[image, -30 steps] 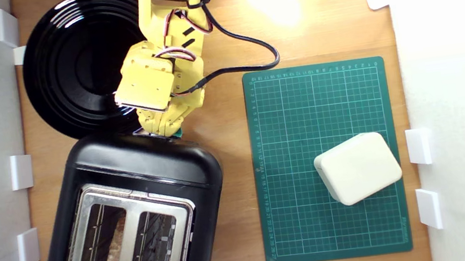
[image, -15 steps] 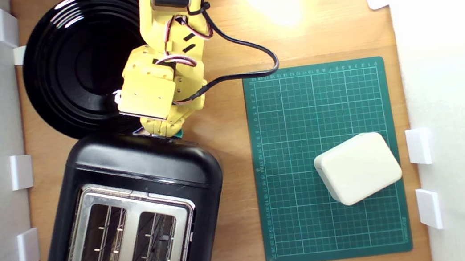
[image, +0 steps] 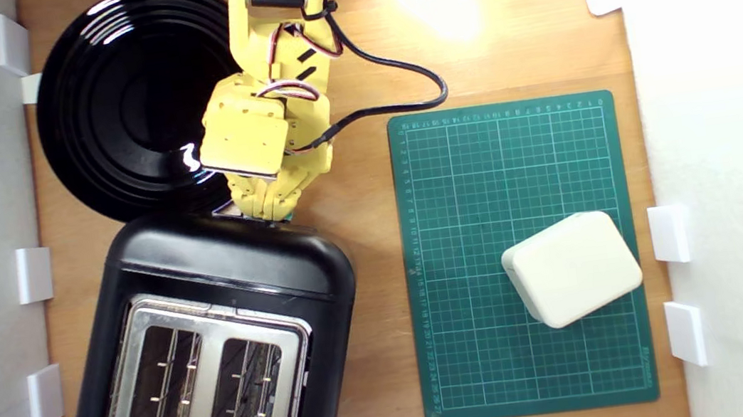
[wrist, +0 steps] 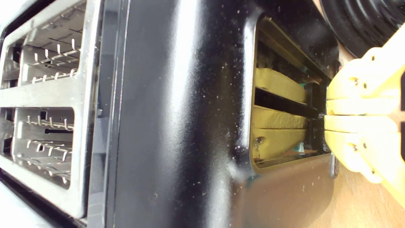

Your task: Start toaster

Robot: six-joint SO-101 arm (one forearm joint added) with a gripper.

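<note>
The glossy black toaster (image: 228,263) lies at the exterior view's lower left, its silver top plate (image: 207,352) showing two slots with only wire guides visible inside. My yellow gripper (image: 268,211) is shut and points down at the toaster's far end panel. A sliver of the teal lever knob (image: 286,214) peeks out beside the fingers. In the wrist view the gripper (wrist: 327,114) has its fingers (wrist: 357,104) pressed together against the lever slot of the toaster (wrist: 177,110), mirrored in the shiny panel. Most of the knob is hidden.
A round black plate (image: 127,97) sits just behind the toaster, under the arm. A green cutting mat (image: 453,176) with a white box (image: 572,268) on it lies at the exterior view's right. White walls with brackets (image: 34,274) border both sides.
One second ago something brownish showed in one slot; it has since sunk out of sight. The gripper has shifted slightly toward the exterior view's right at the toaster's end.
</note>
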